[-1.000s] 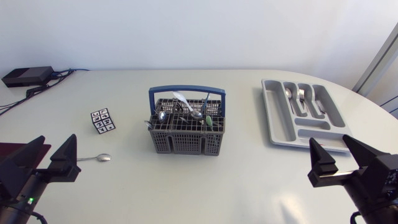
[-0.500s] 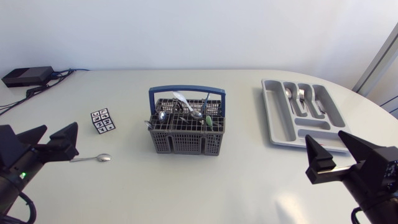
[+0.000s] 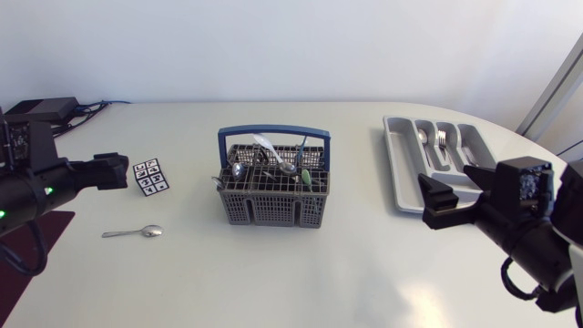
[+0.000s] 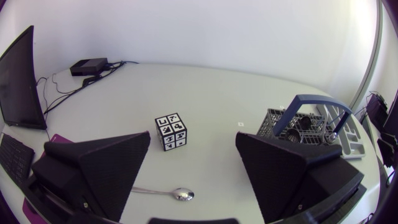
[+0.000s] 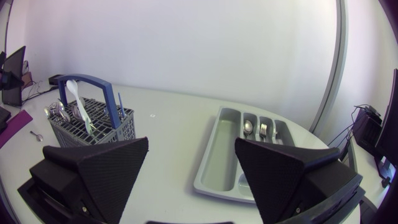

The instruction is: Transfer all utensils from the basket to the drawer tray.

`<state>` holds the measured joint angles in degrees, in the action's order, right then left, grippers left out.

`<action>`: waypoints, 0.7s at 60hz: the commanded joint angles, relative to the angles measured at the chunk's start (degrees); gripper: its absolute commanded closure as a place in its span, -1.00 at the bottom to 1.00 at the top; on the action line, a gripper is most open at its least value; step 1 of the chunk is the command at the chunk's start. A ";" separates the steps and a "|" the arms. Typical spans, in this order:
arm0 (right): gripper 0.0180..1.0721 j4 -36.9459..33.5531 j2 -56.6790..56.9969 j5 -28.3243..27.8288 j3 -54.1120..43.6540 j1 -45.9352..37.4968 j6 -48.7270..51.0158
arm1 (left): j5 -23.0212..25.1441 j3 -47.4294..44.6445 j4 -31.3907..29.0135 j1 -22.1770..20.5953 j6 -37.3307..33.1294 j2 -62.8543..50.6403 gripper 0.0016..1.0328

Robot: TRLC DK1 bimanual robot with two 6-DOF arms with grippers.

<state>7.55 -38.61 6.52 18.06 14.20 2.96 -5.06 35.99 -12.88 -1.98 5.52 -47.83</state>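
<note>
A: Left tool (image 4: 193,140), right tool (image 5: 191,142)?
B: Both spread open, empty, poised for picking.
A: Utensils (image 3: 273,159)?
B: One spoon (image 3: 133,232) loose on desk (image 3: 319,264). Most stand upright in the basket (image 3: 271,199), mid-desk. Tray (image 3: 405,178) far right, a few pieces sorted by slot.

Basket (image 3: 273,208): one. Holds several utensils (image 3: 273,162), tangled, exact count unreadable.
Tray (image 3: 407,178): one. Holds at least three pieces: one tray spoon (image 3: 422,137), one fork (image 3: 441,138), another utensil in the right-hand slot.
Loose spoon (image 3: 137,232) on table: one.
Cube (image 3: 150,177): one.
Black box (image 3: 38,111): one.
Grippers: two, left gripper (image 4: 193,142) and right gripper (image 5: 191,144).
</note>
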 commanded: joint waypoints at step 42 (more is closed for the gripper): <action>-0.90 -20.38 -23.88 -10.04 19.03 1.71 -1.03 | 2.42 18.68 -13.13 3.91 -41.47 -28.72 -0.86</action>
<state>-10.70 -60.42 -1.76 34.83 16.49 2.79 -3.64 52.21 -24.67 0.97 -29.80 -74.19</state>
